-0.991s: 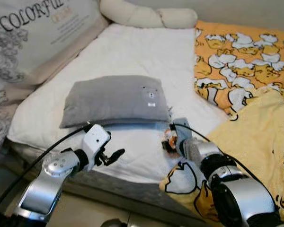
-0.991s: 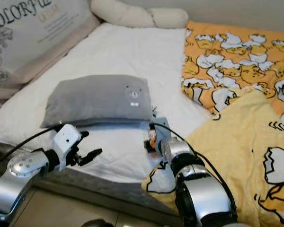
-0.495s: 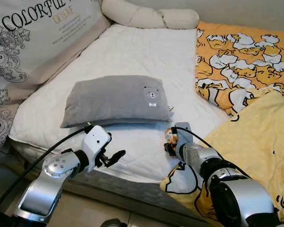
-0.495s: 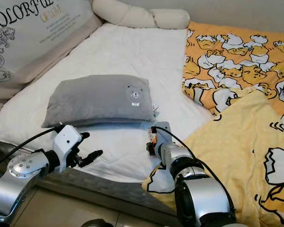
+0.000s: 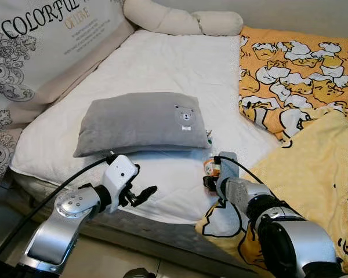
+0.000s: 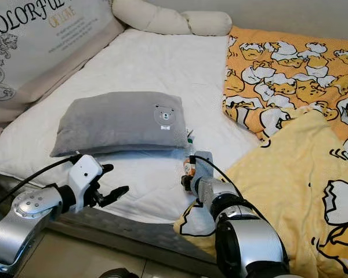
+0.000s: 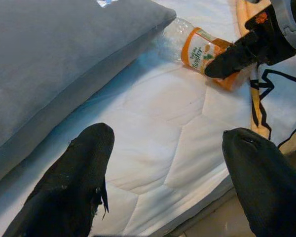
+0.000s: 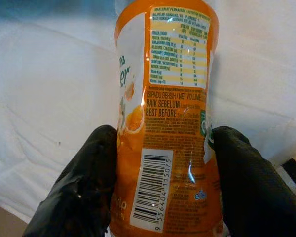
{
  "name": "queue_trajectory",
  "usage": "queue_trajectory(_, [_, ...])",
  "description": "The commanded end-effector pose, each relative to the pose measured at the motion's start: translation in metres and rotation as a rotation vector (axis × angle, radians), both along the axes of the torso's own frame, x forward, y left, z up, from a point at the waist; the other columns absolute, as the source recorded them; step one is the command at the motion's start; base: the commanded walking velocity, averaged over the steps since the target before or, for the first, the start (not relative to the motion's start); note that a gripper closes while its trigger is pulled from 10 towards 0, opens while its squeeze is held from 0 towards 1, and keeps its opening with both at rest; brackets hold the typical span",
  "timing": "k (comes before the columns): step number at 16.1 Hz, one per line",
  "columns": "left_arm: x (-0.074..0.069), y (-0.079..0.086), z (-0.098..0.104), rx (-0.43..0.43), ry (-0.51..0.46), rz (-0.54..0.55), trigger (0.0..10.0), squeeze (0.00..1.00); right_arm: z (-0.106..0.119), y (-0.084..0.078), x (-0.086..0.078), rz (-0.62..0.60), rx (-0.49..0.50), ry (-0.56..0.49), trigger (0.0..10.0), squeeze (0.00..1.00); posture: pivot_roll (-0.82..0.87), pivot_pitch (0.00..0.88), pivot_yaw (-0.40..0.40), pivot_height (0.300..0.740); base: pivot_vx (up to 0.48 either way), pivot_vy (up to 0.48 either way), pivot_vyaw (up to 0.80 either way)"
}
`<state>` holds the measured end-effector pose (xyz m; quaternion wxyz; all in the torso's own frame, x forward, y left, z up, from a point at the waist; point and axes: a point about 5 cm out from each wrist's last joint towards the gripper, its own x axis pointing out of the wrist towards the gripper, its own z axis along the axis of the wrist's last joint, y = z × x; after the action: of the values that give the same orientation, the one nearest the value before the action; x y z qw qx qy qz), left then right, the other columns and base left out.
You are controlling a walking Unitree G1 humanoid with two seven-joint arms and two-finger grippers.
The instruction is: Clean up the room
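Right gripper clamped on orange-labelled bottle lying at bed edge, its clear top half beside grey pillow. Left gripper spread open, empty, above the mattress. Yellow duck blanket cut off at right.

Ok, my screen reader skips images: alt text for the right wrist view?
The right gripper has its two black fingers on either side of an orange-labelled plastic bottle lying on a white quilted mattress.
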<state>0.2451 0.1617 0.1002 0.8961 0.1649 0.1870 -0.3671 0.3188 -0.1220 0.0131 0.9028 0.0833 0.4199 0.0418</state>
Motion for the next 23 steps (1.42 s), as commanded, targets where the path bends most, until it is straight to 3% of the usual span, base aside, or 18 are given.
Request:
queue_trajectory(1, [0.001, -0.002, -0.002, 0.005, 0.006, -0.002, 10.0, 0.00, 0.001, -0.006, 0.001, -0.045, 0.029, -0.026, 0.0, 0.00, 0.06, 0.000, 0.045, 0.740, 0.000, 0.000, 0.00])
queue_trajectory(5, [0.001, -0.005, 0.000, -0.037, -0.010, 0.031, 10.0, 0.00, 0.024, -0.027, 0.019, -0.175, 0.139, -0.218, 0.0, 0.00, 0.05, 0.000, 0.049, 0.740, 0.000, 0.000, 0.00])
queue_trajectory(6, [0.002, -0.006, 0.000, -0.053, -0.016, 0.051, 10.0, 0.00, 0.042, -0.033, 0.026, -0.215, 0.193, -0.318, 10.0, 0.00, 0.04, 0.000, 0.055, 0.740, 0.000, 0.000, 0.00])
queue_trajectory(8, [0.001, -0.007, 0.000, -0.073, -0.021, 0.084, 10.0, 0.00, 0.068, -0.036, 0.029, -0.227, 0.261, -0.461, 10.0, 0.00, 0.03, 0.000, 0.057, 0.740, 0.000, 0.000, 0.00])
queue_trajectory(9, [0.001, -0.009, -0.001, -0.079, -0.028, 0.106, 10.0, 0.00, 0.083, -0.035, 0.025, -0.193, 0.246, -0.551, 10.0, 0.00, 0.03, 0.000, 0.057, 0.740, 0.000, 0.000, 0.00])
queue_trajectory(10, [0.001, -0.009, -0.002, -0.081, -0.032, 0.118, 10.0, 0.00, 0.088, -0.034, 0.024, -0.186, 0.238, -0.574, 10.0, 0.00, 0.03, 0.000, 0.055, 0.740, 0.000, 0.000, 0.00])
queue_trajectory(11, [0.001, -0.010, -0.002, -0.089, -0.055, 0.168, 10.0, 0.00, 0.103, -0.034, 0.021, -0.176, 0.103, -0.721, 10.0, 0.00, 0.03, 0.000, 0.049, 0.740, 0.000, 0.000, 0.00])
queue_trajectory(12, [0.002, -0.010, -0.002, -0.089, -0.064, 0.183, 10.0, 0.00, 0.109, -0.034, 0.021, -0.192, 0.110, -0.792, 10.0, 0.00, 0.03, 0.000, 0.049, 0.740, 0.000, 0.000, 0.00])
queue_trajectory(13, [0.006, -0.005, 0.000, -0.097, -0.117, 0.297, 10.0, 0.00, 0.101, -0.041, 0.014, -0.255, -0.163, -0.691, 10.0, 0.00, 0.03, 0.000, 0.040, 0.740, 0.000, 0.000, 0.00])
queue_trajectory(14, [0.007, -0.003, 0.001, -0.101, -0.130, 0.330, 10.0, 0.00, 0.102, -0.041, 0.011, -0.239, -0.189, -0.683, 10.0, 0.00, 0.03, 0.000, 0.040, 0.740, 0.000, 0.000, 0.00])
queue_trajectory(15, [0.009, 0.002, 0.004, -0.116, -0.176, 0.425, 10.0, 0.00, 0.107, -0.031, -0.001, -0.155, -0.011, -0.739, 10.0, 0.00, 0.03, 0.000, 0.034, 0.740, 0.000, 0.000, 0.00])
queue_trajectory(16, [0.009, 0.006, 0.006, -0.124, -0.212, 0.500, 10.0, 0.00, 0.108, -0.021, -0.013, -0.010, -0.021, -0.785, 10.0, 0.00, 0.03, 0.000, 0.034, 0.740, 0.000, 0.000, 0.80])
queue_trajectory(18, [0.010, 0.006, 0.007, -0.129, -0.232, 0.529, 10.0, 0.00, 0.102, -0.014, -0.024, 0.082, -0.057, -0.791, 10.0, 0.00, 0.04, 0.000, 0.030, 0.740, 0.000, 0.000, 0.80])
queue_trajectory(21, [0.015, 0.008, 0.010, -0.159, -0.261, 0.601, 10.0, 0.00, 0.102, -0.005, -0.036, 0.123, -0.064, -0.781, 10.0, 0.00, 0.02, 0.000, 0.034, 0.740, 0.000, 0.000, 0.80])
queue_trajectory(23, [0.016, 0.007, 0.009, -0.166, -0.278, 0.654, 10.0, 0.00, 0.100, -0.009, -0.040, 0.109, -0.077, -0.767, 10.0, 0.00, 0.01, 0.000, 0.039, 0.740, 0.000, 0.000, 0.80])
